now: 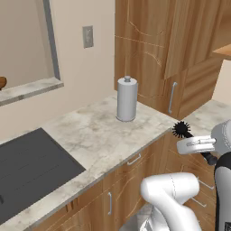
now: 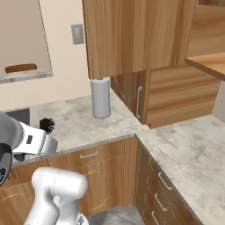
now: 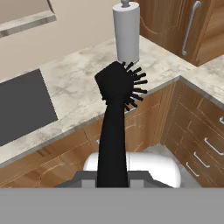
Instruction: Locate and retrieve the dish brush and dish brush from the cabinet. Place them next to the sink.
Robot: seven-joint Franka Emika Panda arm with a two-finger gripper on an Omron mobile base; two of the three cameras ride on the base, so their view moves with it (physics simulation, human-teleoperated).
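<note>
Hand view shows the hand (image 3: pixel 112 181) clamped on the black dish brush (image 3: pixel 117 105), bristles toward three o'clock, carried above the counter (image 3: pixel 83 83).

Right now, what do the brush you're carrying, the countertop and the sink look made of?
Black dish brush: likely plastic, matte all-black handle and stiff bristles. Countertop: looks like polished stone, pale with grey marbled veining. Sink: dark grey, matte and flat, perhaps composite or coated metal; the render leaves it open.
</note>
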